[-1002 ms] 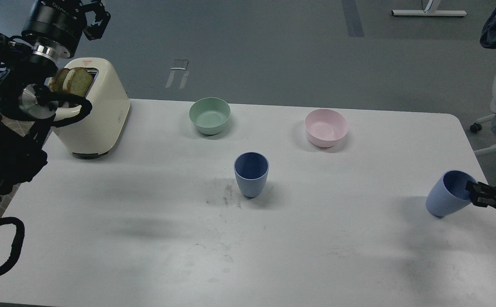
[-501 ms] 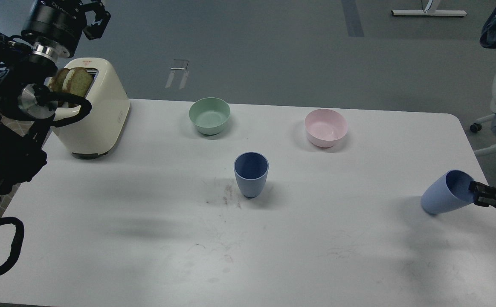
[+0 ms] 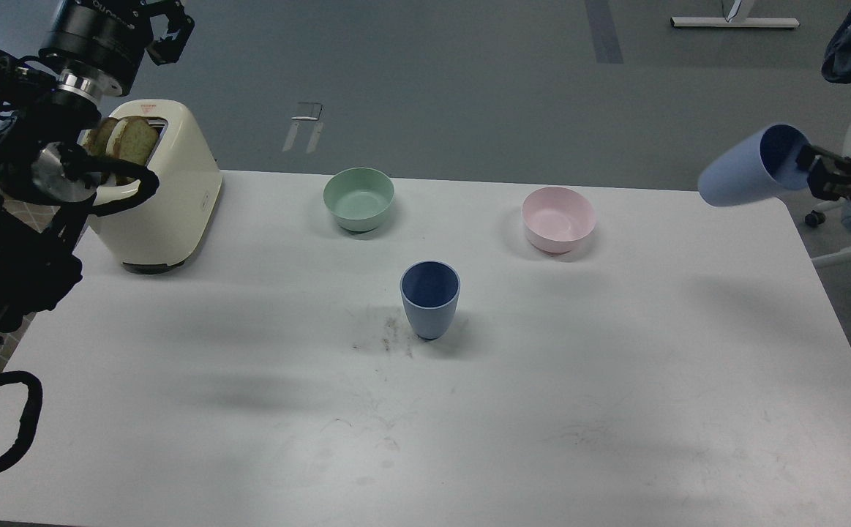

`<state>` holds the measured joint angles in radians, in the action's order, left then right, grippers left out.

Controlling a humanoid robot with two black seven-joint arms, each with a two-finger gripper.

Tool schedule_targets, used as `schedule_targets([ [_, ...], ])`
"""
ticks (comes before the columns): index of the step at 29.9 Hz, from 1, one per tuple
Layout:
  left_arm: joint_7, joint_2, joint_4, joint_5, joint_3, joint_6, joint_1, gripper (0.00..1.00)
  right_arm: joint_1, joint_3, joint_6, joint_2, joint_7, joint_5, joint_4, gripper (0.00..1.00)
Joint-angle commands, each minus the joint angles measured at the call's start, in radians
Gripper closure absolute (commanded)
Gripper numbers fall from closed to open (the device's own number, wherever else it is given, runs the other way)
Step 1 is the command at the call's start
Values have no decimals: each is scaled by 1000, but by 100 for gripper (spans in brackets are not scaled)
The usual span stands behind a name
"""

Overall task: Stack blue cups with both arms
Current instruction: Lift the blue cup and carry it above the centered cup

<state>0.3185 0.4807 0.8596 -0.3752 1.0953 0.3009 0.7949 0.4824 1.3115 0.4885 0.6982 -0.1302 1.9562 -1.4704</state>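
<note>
Right tool grips a tilted blue cup aloft, pink bowl between it and the standing cup

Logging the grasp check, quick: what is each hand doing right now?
Left hand: raised above the toaster, holding nothing, fingers apart.
Right hand: closed on the rim of a tilted, lifted blue cup.

A single head view looks forward and down from above the near edge of the white rectangular tabletop. It takes in the whole surface and the grey floor beyond.
</note>
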Motion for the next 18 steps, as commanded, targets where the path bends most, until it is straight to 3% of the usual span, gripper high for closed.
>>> schedule_targets([
  [1,-2,-1,-1,-1,-2,-2,-2,3,166,-141,0,-69,6,0,-16,100],
  [10,-4,10,-2,-1,-8,0,-2,3,432,-567,0,-316,18,13,22,100],
  [18,-4,13,-2,-1,-3,0,0,3,571,-814,0,-390,31,13,97,100],
])
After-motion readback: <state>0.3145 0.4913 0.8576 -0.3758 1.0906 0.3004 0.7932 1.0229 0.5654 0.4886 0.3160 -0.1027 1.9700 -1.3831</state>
